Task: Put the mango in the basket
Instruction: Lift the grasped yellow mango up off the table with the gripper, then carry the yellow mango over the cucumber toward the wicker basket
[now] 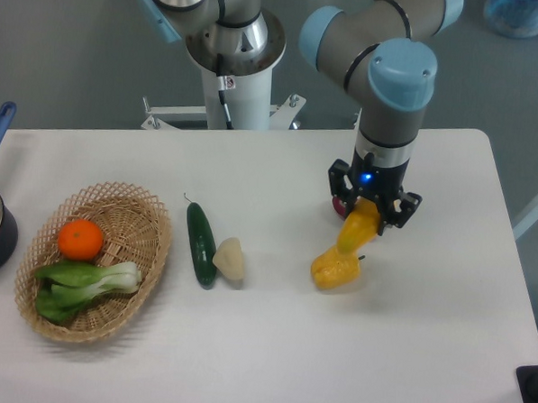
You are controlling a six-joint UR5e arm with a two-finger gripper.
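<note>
Arm (384, 72) reaching down, mango (359, 227) clamped

A white table (242, 363) with rounded corners fills most of the view, seen from above at a slant. Its surface is matte and evenly lit, with soft, short shadows. Beyond the far edge, from 10 o'clock round to 2 o'clock, lies a plain grey floor (69, 47). At 12 o'clock a white cylindrical pedestal (239, 92) stands on that floor just behind the table, with a pale metal base frame (188, 114) at its foot. At 1 o'clock, in the top corner, a crumpled blue plastic bag (522, 14) is partly cut off. At 3 o'clock a white slanted bar (532, 211) crosses the edge. At 4 o'clock a small black object (534, 387) sits in the corner.
</note>
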